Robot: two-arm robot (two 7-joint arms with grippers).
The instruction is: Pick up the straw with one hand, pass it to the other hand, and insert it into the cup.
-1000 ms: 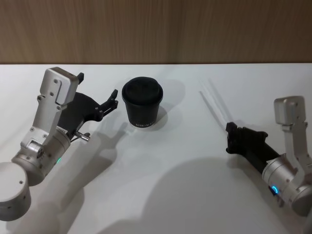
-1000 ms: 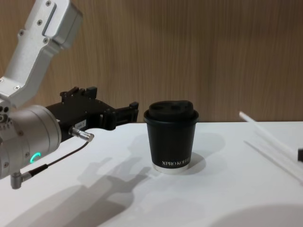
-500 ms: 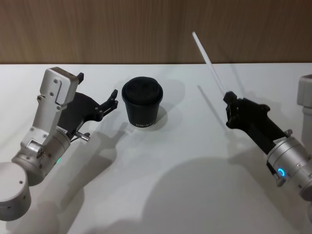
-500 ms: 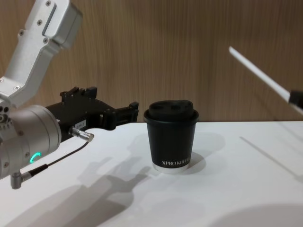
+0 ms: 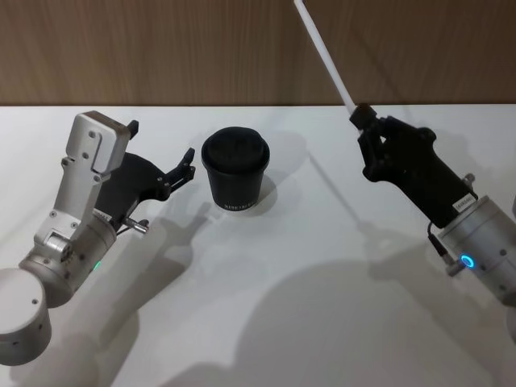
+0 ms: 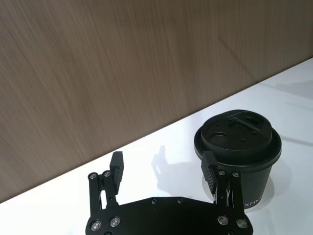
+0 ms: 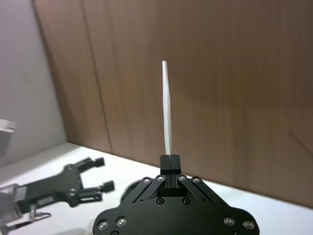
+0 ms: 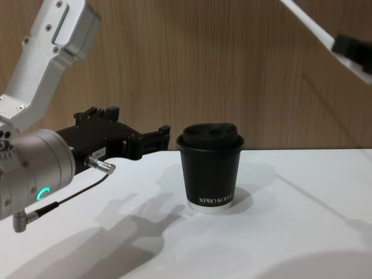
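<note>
Head view: right end effector (image 5: 360, 118) held above white bench (image 5: 282, 274), right of small black lidded paper cup (image 5: 235, 171), clamped on lower end of thin white straw (image 5: 322, 50); straw slants up toward wood wall (image 5: 161, 48). Left end effector (image 5: 161, 143) spread open just left of cup, not touching.

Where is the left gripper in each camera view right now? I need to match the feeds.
Head view: the black left gripper sits left of centre, jaws open toward the black lidded paper cup.
Left wrist view: foreground, cup just past one jaw.
Right wrist view: small and far, beyond the right gripper.
Chest view: left of centre, beside the cup.
Shared landmark: the cup.
</note>
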